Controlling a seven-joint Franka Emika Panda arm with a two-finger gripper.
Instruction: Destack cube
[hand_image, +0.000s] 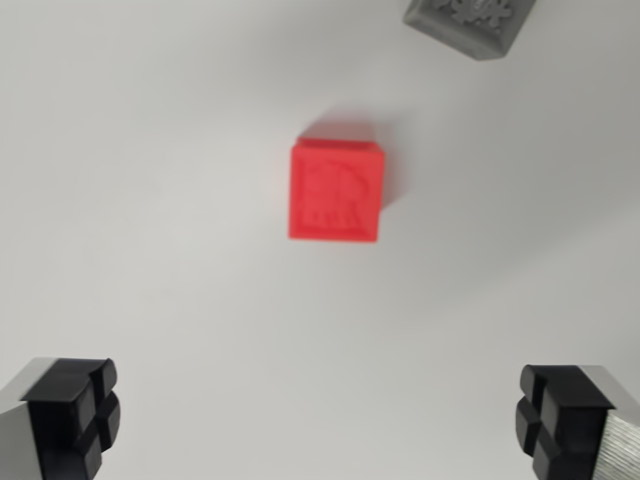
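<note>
From my wrist camera I see the gripper (320, 425) spread wide, its two black fingertips (75, 410) sitting in the bottom corners of the view with nothing between them. Above the gap, well apart from both pads, lies the red cube (336, 191) flat on the white table (150, 200), a blurred raised pattern on its top face. Beyond the red cube, toward the wrist view's right, a grey cube (470, 22) is cut off by the top edge.

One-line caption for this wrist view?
Open claw above a red cube on a white table, grey cube at top edge.
</note>
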